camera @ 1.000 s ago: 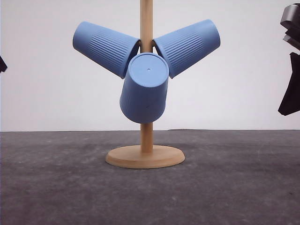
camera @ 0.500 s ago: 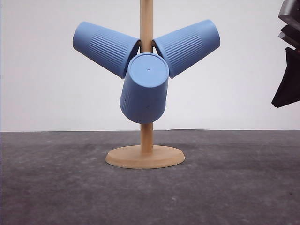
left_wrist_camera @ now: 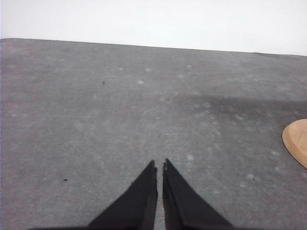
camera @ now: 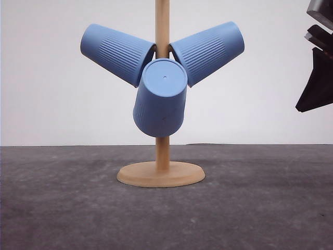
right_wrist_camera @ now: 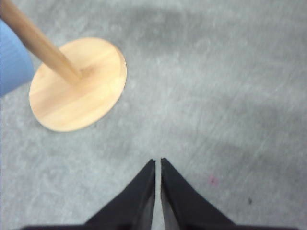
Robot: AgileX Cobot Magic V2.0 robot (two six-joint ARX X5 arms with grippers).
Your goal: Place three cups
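I see all three cups hanging on the wooden stand (camera: 162, 151); left cup (camera: 117, 53) angles up and out to the left, mouth toward the pole; right cup (camera: 208, 52) mirrors it on the right; front cup (camera: 161, 98) points its flat base at the front camera, tilted slightly up, overlapping the pole and sitting just below and between the other two; stand's round base (camera: 160, 174) sits on the grey table (camera: 260, 208), mid-table.

Right gripper (right_wrist_camera: 158, 163): from its wrist cam the fingertips are together, only a hairline slit between them, nothing held; it's above bare table with the stand's base near and a sliver of blue cup at the frame edge; in the front view I see the right arm (camera: 315, 78) high at the right edge, well apart from the cups.

Left gripper (left_wrist_camera: 159, 165): tips likewise together, empty, low over the table; edge of the stand's base visible off to the side.
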